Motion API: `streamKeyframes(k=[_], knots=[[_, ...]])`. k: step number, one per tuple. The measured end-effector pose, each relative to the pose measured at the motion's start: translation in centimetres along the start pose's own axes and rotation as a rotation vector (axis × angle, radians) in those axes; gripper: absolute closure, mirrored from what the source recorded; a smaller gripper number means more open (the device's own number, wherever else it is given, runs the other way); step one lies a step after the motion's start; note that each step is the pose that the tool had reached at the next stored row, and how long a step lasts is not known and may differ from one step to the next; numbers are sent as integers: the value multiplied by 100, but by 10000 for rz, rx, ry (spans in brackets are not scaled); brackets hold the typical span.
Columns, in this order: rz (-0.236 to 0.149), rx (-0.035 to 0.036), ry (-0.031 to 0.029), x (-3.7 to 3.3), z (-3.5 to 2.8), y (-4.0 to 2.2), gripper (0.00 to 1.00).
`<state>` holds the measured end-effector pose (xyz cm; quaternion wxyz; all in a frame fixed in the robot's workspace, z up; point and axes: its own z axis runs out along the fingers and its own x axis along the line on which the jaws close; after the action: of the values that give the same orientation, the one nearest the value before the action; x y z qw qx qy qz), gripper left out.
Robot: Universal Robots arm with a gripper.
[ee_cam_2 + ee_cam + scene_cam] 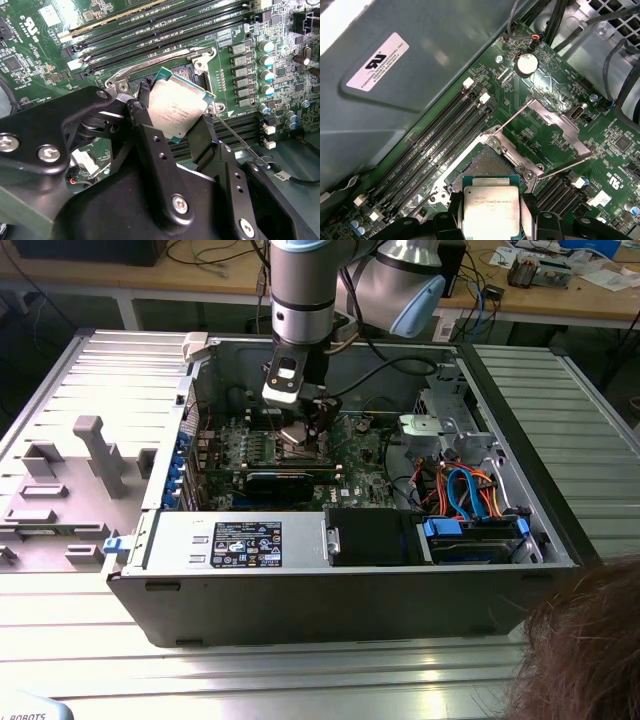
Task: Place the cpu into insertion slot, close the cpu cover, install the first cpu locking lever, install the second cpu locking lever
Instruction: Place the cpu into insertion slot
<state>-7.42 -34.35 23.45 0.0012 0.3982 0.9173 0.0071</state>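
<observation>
The black gripper pinches the flat, square cpu by two opposite edges, its dull silver-grey top tilted, just above the brownish-gold insertion slot. Beside that slot, the thin silver cpu cover stands swung open.

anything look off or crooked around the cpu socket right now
Nothing looks damaged or spilled. One oddity: the cpu, clamped in the gripper, is not seated, and its edges sit askew to those of the insertion slot. That may just be how it is being carried. The cpu cover is swung open.
</observation>
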Motion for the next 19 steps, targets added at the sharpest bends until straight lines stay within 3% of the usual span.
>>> streamKeyframes(k=[19], knots=[[372,-2,-5,0,17,0,46]])
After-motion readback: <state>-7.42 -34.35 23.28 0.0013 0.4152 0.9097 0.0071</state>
